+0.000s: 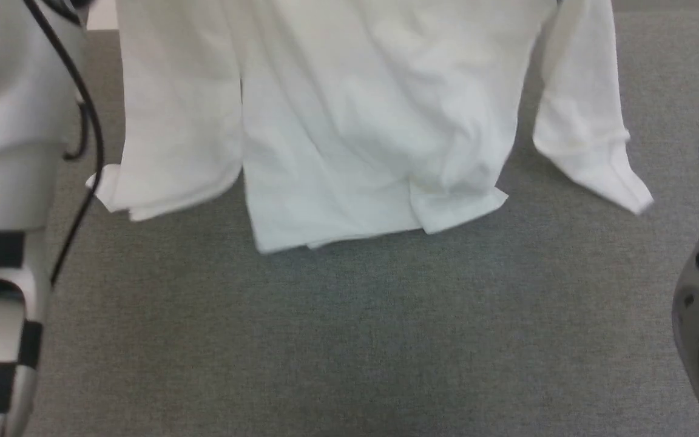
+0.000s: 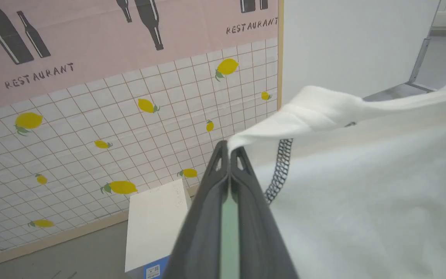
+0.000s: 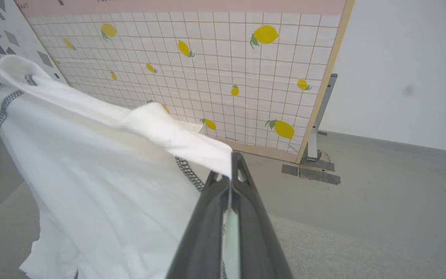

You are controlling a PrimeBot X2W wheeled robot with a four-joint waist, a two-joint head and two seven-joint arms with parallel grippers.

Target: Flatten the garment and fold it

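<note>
The garment (image 1: pixel 361 121) is a white shirt hanging in the air above the grey surface, its hem and both sleeves dangling. In the left wrist view my left gripper (image 2: pixel 229 149) is shut on a top corner of the garment (image 2: pixel 362 186), beside a line of grey zigzag stitching (image 2: pixel 279 170). In the right wrist view my right gripper (image 3: pixel 232 162) is shut on the other top corner of the garment (image 3: pixel 103 174), which stretches away to the left. The fabric sags between the two grips.
A grey carpeted surface (image 1: pixel 349 340) lies under the shirt. My pale forearms (image 1: pixel 3 182) frame both sides of the head view. A tiled panel with lemons (image 2: pixel 130 128) stands behind, with a white box (image 2: pixel 155 228) at its foot and a metal stand (image 3: pixel 316 143).
</note>
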